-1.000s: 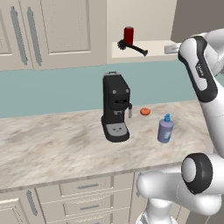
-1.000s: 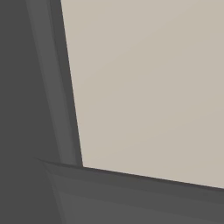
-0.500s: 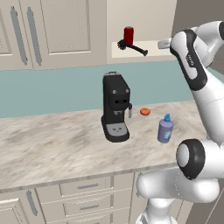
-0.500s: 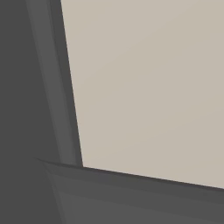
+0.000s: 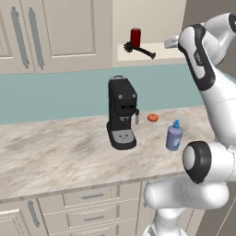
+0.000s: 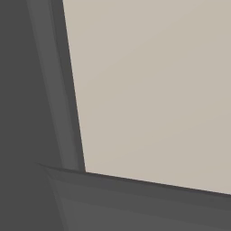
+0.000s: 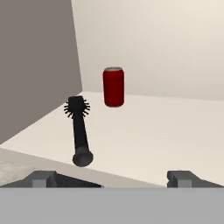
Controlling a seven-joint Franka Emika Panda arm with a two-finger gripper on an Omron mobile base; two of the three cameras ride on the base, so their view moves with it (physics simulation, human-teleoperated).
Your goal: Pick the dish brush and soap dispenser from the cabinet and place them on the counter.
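Dish brush (image 7: 79, 131): on the cabinet (image 5: 152, 27) shelf, left of the red can (image 7: 113, 86). Long axis runs away from the end effector (image 7: 112, 177), handle end nearest, left of centre. End effector: jaws wide, empty. Soap dispenser (image 5: 174, 136): already on the desk (image 5: 55, 152).

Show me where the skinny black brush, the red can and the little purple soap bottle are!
slim black dish brush (image 7: 79, 131), hand view, middle of its handle
red cylindrical can (image 7: 113, 87), hand view, middle of its side
small lavender soap dispenser bottle (image 5: 174, 137), left base view, its rounded body
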